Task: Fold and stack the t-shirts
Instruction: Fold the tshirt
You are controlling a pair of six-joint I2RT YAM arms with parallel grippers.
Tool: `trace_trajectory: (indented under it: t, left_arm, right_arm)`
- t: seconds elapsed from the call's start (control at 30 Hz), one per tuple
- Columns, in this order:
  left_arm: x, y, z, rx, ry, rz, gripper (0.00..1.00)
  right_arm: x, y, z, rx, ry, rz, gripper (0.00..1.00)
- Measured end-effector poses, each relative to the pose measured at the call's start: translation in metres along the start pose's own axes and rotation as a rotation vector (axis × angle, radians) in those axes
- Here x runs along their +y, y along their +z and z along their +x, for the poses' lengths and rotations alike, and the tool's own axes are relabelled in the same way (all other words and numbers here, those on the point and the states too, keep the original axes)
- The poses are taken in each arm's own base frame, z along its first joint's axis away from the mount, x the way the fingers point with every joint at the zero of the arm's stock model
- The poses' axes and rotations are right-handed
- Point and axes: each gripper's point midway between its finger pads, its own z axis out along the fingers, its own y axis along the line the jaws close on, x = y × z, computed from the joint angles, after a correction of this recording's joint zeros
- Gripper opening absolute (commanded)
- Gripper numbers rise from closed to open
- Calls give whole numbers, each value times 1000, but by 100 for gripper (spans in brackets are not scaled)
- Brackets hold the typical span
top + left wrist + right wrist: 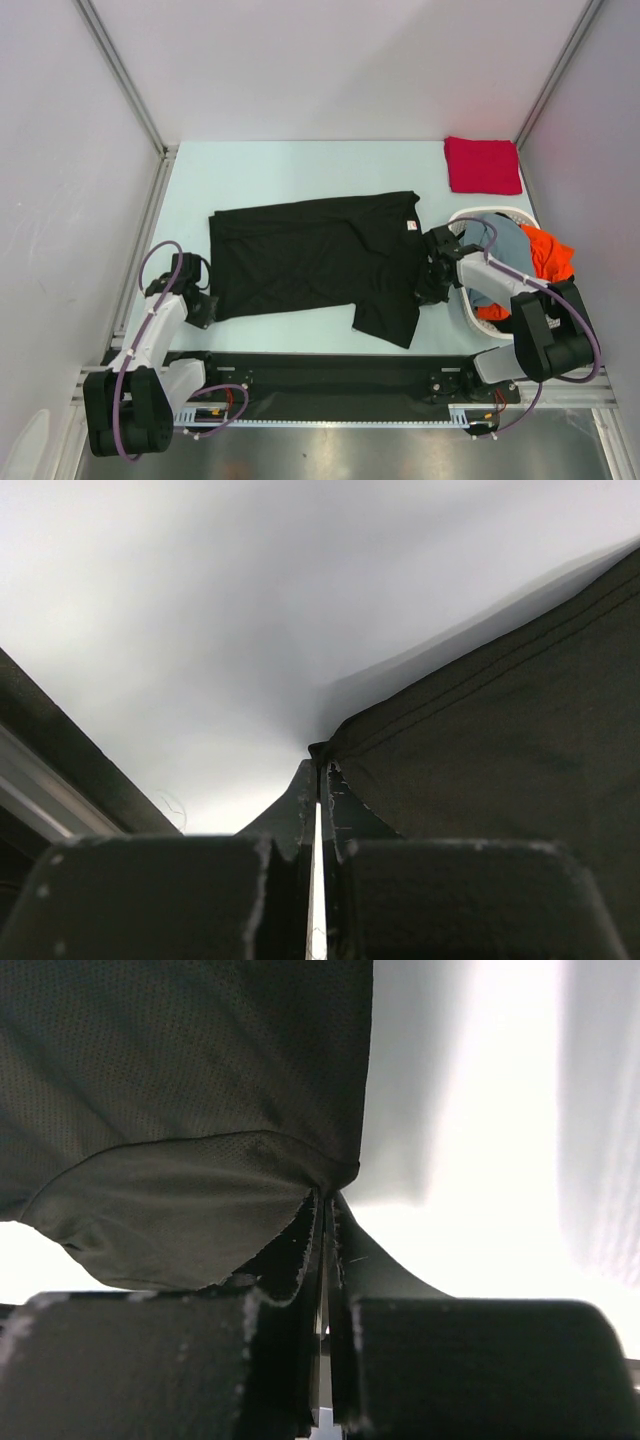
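Here, left gripper point(208, 308) and right gripper point(431, 284) reach low across the table.
Each pinches an opposite edge of the black t-shirt point(310, 260).

I see black tee point(300, 260) spread flat at middle of table point(300, 165), lying sideways. Its small white neck label point(409, 226) is toward right, and one sleeve points to near edge. Far right corner: red tee point(483, 165), folded into square. In basket point(488, 212) at right: orange tee point(548, 252) and grey-blue tee point(510, 238), crumpled together.
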Motion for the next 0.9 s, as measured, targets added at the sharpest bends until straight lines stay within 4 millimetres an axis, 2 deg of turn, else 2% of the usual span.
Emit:
trace_trajectory:
  t: [0.27,0.37,0.7,0.9]
  left_arm:
    - [6,0,2,8,30,-17,0]
    - [10,-2,4,18,39,-36,0]
    - [-4,-21,-9,11,77,-28,0]
    - [-30,-33,-31,-26,111,-13,0]
  right_arm:
    - [-8,-5,2,2,-1,7,0]
    - [-9,-11,-3,-5,-6,6,0]
    - [9,-34,-46,-60,-34,-66,0]
    - [26,-38,-78,-73,-65,-99,0]
